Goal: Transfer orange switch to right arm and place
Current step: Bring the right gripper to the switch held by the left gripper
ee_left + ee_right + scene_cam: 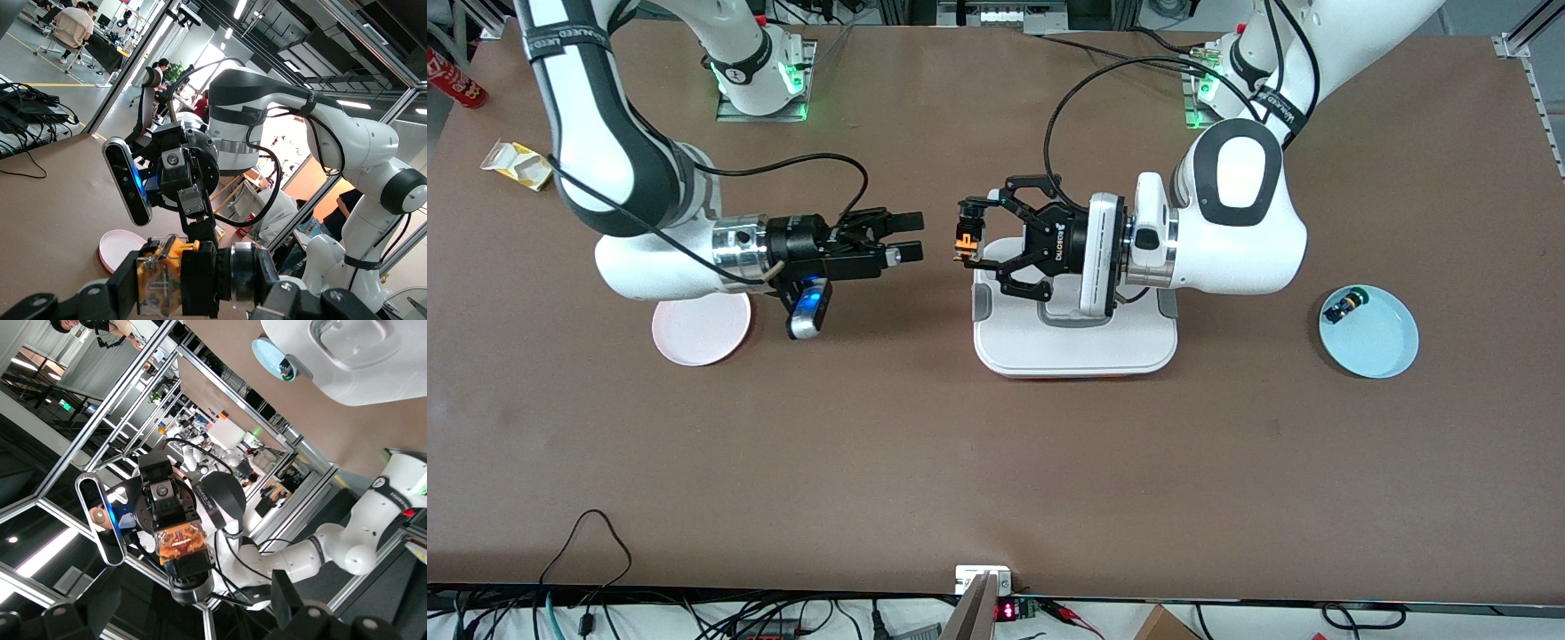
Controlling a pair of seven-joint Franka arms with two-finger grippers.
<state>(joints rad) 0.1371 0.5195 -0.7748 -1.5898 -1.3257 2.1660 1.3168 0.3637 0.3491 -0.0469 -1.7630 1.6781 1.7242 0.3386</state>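
Note:
The orange switch (964, 243) hangs in the air over the edge of the white tray (1076, 351), with my left gripper (971, 235) shut on it. In the left wrist view the switch (160, 283) shows its orange-and-clear block and black body between the black fingers (200, 280). My right gripper (912, 236) is level with the switch, a short gap away, pointing at it with its fingers open and nothing between them. In the right wrist view the switch (179, 545) sits straight ahead between my right gripper's fingertips (287, 603).
A pink plate (701, 331) lies under the right arm's wrist. A light blue plate (1378, 342) toward the left arm's end holds a black part with a green-yellow tip (1343, 308). A yellow carton (516, 164) lies near the right arm's end.

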